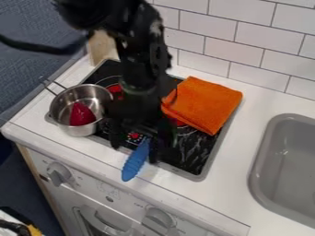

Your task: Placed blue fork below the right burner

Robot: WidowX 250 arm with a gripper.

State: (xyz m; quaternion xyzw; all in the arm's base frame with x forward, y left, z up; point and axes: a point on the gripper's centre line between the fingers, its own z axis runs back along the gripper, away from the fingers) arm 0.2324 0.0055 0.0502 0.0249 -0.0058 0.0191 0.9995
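Camera view: the gripper (135, 151) is hanging over the front part of the cooktop (192, 159), jaws standing apart, and the blue fork (136, 159) is lying between the tips, nearer the view's right one, its long axis slanting outward onto the counter (203, 196).

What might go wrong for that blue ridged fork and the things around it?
The blue ridged fork reaches toward the white counter's front edge; a nudge from the black gripper might knock it off. The shiny metal pot sits close by and might get bumped. The orange cloth might snag on the arm.
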